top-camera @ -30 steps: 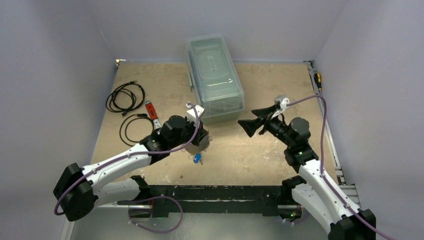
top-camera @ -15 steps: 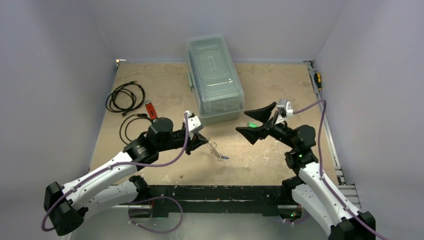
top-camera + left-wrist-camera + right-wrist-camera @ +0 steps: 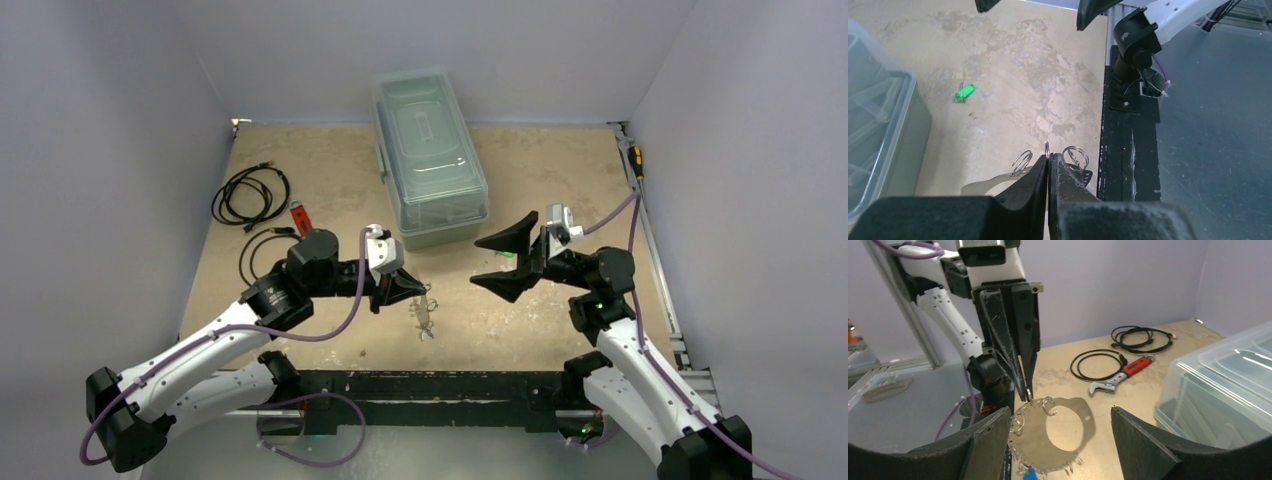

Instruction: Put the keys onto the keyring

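- Top view: the left gripper [image 3: 410, 292] is clenched on the keyring [image 3: 425, 320], which dangles below its tips, clear of the table [image 3: 300, 160].
  - The hold looks thin, so a quick swing could shake the ring loose.
  - The right gripper [image 3: 492, 262] faces the left one, spread wide and empty.
  - The green key [image 3: 510, 256] shows between the right gripper's fingers, apparently on the table beneath them.
- Left wrist view: the left gripper [image 3: 1048, 159] pinches only the keyring's [image 3: 998, 180] narrow edge, with a wire ring on either side of the tips.
  - Any sideways push there would likely pivot the ring out of the pinch.
  - The green key [image 3: 964, 92] lies ahead and to the left, near the box [image 3: 878, 130].
  - The key is small and flat. Fingers coming down could skid over it or shove it against the box wall.
- Right wrist view: the right gripper [image 3: 1060, 412] stands open with nothing between its jaws.
  - The keyring [image 3: 1035, 445] hangs straight ahead of it from the left gripper [image 3: 1027, 390].
  - A blue key [image 3: 1030, 474] shows at the ring's lower edge, cut off by the frame. I cannot tell whether it is threaded on.
  - An advance here could bump the ring, twist it, and spoil the alignment of the small wire rings.
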{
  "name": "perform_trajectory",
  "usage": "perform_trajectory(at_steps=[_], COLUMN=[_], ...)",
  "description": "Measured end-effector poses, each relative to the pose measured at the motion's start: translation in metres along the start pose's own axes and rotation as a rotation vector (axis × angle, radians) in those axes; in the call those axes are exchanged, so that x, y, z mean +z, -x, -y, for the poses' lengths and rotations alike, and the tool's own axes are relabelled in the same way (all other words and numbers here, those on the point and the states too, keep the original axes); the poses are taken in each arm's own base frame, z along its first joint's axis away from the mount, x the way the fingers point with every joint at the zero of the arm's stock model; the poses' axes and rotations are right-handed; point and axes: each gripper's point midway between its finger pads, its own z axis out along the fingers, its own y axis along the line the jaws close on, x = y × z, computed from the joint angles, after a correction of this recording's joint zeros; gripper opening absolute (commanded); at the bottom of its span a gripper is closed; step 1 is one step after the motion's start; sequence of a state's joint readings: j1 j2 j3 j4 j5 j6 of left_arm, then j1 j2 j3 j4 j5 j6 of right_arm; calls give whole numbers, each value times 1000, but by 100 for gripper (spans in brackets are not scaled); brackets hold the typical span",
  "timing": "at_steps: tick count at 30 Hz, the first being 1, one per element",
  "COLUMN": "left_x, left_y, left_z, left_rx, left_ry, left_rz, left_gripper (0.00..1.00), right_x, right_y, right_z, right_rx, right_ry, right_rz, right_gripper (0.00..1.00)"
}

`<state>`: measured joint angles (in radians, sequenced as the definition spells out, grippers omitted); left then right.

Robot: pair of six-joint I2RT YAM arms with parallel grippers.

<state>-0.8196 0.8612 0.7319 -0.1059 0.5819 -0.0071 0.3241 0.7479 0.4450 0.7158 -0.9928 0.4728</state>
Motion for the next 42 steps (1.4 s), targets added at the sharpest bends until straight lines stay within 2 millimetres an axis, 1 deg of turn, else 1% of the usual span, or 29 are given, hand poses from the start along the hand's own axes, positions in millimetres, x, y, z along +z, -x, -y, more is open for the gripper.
perform_trajectory(at_steps=[4, 7, 10, 13, 16, 21, 28, 30, 38, 42], left_x=[1, 1, 2, 1, 0, 0, -1, -2, -3, -4], left_y=[9, 14, 18, 19, 20, 19, 22, 21, 18, 19], left_z=[6, 8, 10, 12, 13, 13, 14, 14, 16, 17], left_rx=[16, 27, 41, 54, 60, 57, 52, 57, 50, 50], left_ry=[-39, -56, -74, -89, -101, -109, -115, -117, -123, -128], left_rz=[18, 22, 16, 2, -16, -46, -74, -78, -95, -97], left_gripper=[0, 0, 0, 0, 0, 0, 0, 0, 0, 0], right_x=[5, 12, 25, 35, 39, 47, 55, 57, 61, 62], right_y=[-1, -3, -5, -6, -11, -21, -28, -30, -46, -51], right_z=[-12, -21, -32, -40, -42, -44, -52, -52, -51, -48], right_rx=[0, 9, 8, 3, 5, 14, -16, -22, -35, -46], right_ry=[78, 128, 177, 210, 216, 215, 235, 235, 229, 218], right_rz=[-20, -44, -77, -94, -105, -137, -170, -181, -230, -244], right_gripper=[68, 69, 70, 65, 60, 54, 45, 41, 37, 32])
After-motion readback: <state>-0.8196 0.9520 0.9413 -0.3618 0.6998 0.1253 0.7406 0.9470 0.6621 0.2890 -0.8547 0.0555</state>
